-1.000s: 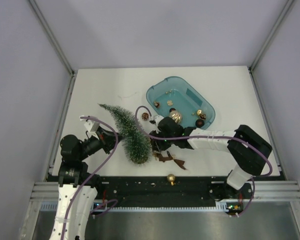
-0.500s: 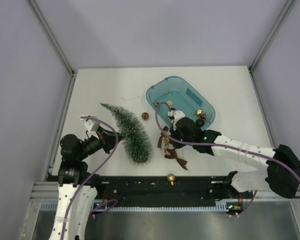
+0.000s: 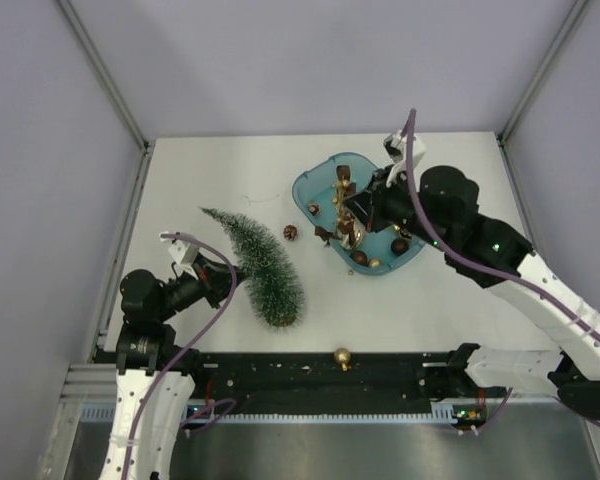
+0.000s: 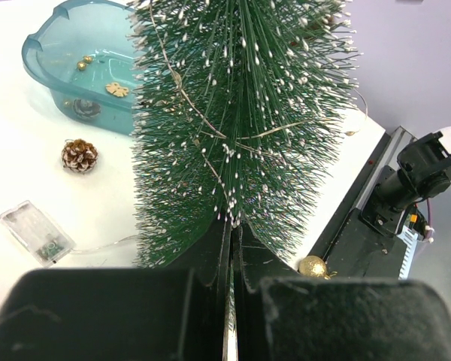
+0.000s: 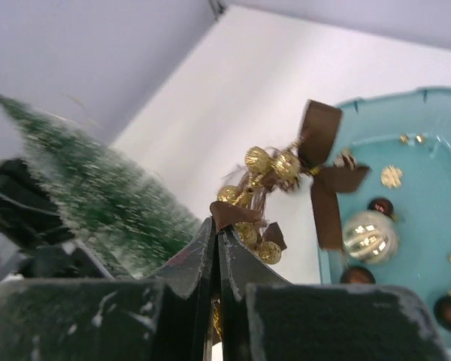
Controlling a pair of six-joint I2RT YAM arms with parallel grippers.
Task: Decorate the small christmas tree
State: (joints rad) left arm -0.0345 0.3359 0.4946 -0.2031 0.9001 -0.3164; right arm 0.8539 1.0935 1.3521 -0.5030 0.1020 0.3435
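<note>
The small christmas tree [image 3: 263, 268] is held up above the white table, tip pointing back-left. My left gripper [image 3: 223, 272] is shut on it from the left; in the left wrist view the fingers [image 4: 231, 226] pinch into the green bristles [image 4: 240, 113]. My right gripper [image 3: 360, 205] is raised over the teal tray [image 3: 318, 178] and is shut on a garland of brown ribbon bows and gold beads [image 3: 346, 228], which dangles below it. The right wrist view shows the gripper [image 5: 216, 226] clamping the garland [image 5: 278, 169], with the tree [image 5: 98, 195] blurred to the left.
The tray [image 5: 436, 113] holds several gold and brown baubles. A pine cone [image 3: 291, 232] lies between tree and tray. A gold ball [image 3: 342, 357] sits on the front rail. A clear battery box [image 4: 34, 233] with a thin wire lies by the tree.
My right arm has lifted the garland off the table to the right of the tree and swung it up and back to the right, over the tray. The left arm has stayed put.
</note>
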